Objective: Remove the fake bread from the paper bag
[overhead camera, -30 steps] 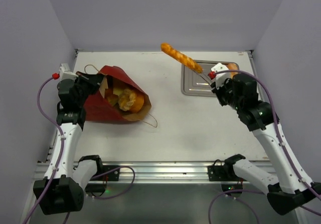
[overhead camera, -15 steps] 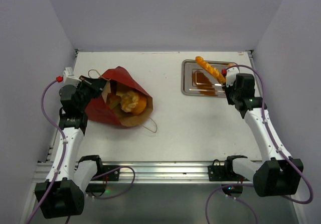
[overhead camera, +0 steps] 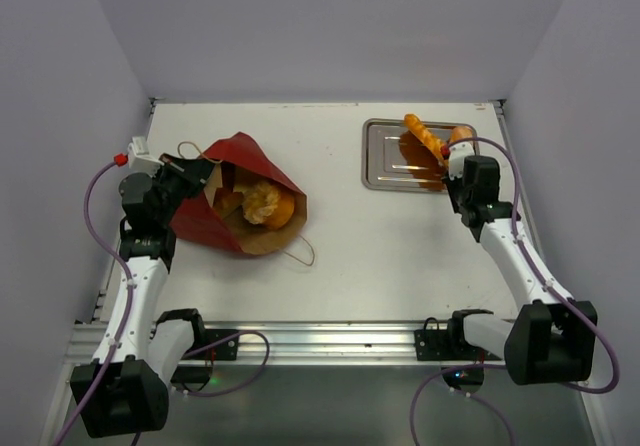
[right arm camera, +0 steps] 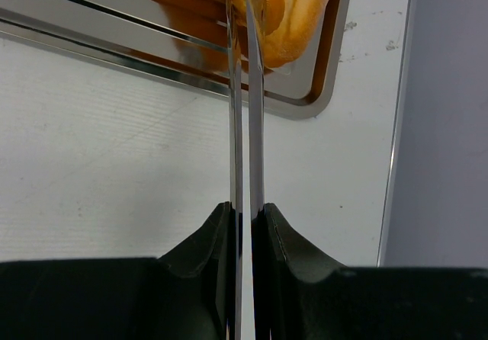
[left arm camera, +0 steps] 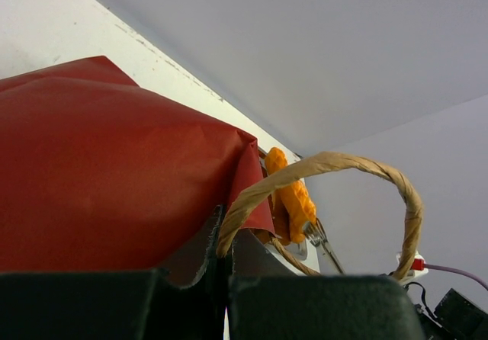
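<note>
Fake baguette (overhead camera: 424, 136) sits over the tray (overhead camera: 384, 169), pinched in tongs (right arm camera: 242, 119) ahead of the right gripper (right arm camera: 245, 210), which is clamped on them. Left gripper (left arm camera: 229, 242) is clenched on the paper bag (overhead camera: 238, 152) handle. More bread (overhead camera: 262, 203) lies inside and on the tray.

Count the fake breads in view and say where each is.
At least 4: the baguette gripped in tongs over the tray; a roll at the tray's far right corner; two or more pieces inside the paper bag. Others may lie hidden in the bag.
</note>
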